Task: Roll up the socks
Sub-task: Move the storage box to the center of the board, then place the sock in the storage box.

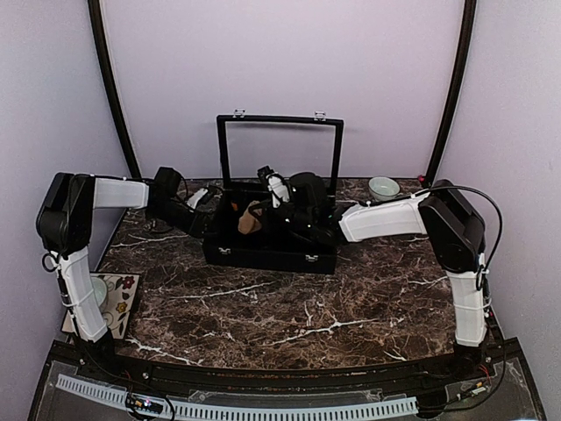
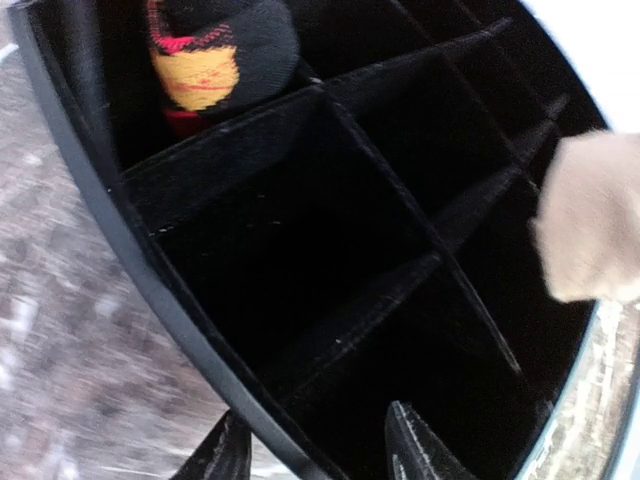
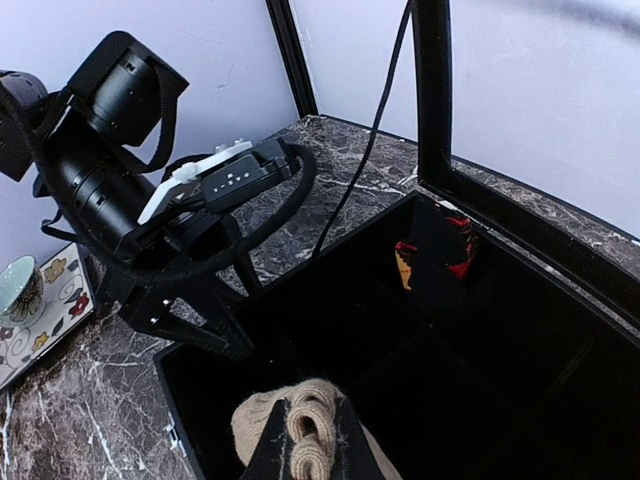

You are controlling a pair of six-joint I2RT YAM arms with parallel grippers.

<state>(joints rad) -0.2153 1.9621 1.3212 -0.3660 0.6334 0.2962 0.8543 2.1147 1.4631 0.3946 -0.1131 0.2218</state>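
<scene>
Pinching rolled knit tan sock [image 3: 262,428]: right end effector [image 3: 310,412] | left end effector [image 2: 315,418]: fingers apart | argyle sock [image 2: 220,50]: bundled

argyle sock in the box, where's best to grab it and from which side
Probably the bunched top of the argyle sock, from straight above: it sits in a corner with box wall and dividers around it, leaving only the top exposed.

Left gripper [image 2: 315,415] gapes (fingers apart); right gripper [image 3: 312,408] pinched tight.
</scene>
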